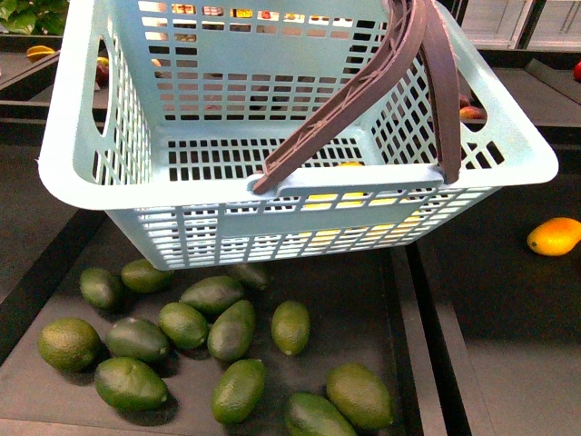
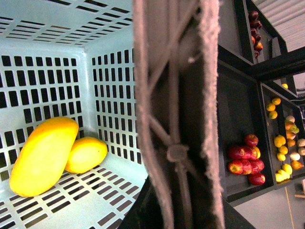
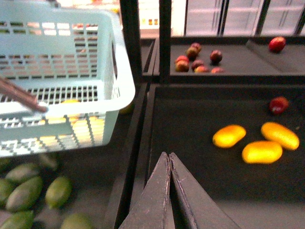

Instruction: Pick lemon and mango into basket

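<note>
Mango (image 2: pixel 42 156) and a smaller yellow fruit, which we take to be the lemon (image 2: pixel 86 154), lie touching one another in a corner of the basket (image 1: pixel 82 173), on its slotted floor; in the front view they show mostly as yellow patches through the near wall. We judge both picks done, the step in hand being to carry or hold the basket steady. The basket hangs tilted above a tray of dark green fruits (image 1: pixel 231 331), its grey-brown handle (image 1: pixel 363 91) raised. To do this well we would keep the handle level so the fruit does not roll, and clear the tray dividers before setting down. The left wrist view is filled by that handle (image 2: pixel 176 119) passing close before the camera, which suggests the left arm bears it; the left fingers themselves are not seen, so we cannot tell their state. The right gripper (image 3: pixel 169 167) has its fingers pressed together, holding nothing, poised over the neighbouring tray where three loose mangoes (image 3: pixel 259 151) and a red fruit (image 3: pixel 279 104) lie well apart from it.
</note>
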`<state>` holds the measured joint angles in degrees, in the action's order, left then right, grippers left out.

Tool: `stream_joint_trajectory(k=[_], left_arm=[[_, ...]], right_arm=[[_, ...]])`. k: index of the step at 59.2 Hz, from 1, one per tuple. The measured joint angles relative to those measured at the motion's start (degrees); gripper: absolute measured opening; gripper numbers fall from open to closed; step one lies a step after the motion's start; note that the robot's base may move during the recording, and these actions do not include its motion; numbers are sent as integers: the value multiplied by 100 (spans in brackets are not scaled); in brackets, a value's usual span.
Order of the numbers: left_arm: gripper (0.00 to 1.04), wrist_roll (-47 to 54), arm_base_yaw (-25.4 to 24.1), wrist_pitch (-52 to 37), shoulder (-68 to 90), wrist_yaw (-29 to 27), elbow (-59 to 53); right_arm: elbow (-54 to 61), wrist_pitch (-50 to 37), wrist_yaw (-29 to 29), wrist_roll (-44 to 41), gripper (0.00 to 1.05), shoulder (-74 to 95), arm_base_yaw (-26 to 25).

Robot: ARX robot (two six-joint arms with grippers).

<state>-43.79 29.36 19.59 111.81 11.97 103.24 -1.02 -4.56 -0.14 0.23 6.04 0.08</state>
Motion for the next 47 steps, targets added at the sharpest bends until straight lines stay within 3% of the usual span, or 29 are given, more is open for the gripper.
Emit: stream_joint_trajectory(k=[4, 26, 47], left_arm=[[5, 2, -2, 0, 0, 0, 0], [5, 4, -7, 0, 0, -4, 0], [5, 2, -7, 0, 0, -2, 0]], right_arm=[[0, 396, 20, -2, 2, -446, 0], [0, 446, 20, -2, 2, -568, 0], [0, 446, 22, -7, 61, -570, 0]])
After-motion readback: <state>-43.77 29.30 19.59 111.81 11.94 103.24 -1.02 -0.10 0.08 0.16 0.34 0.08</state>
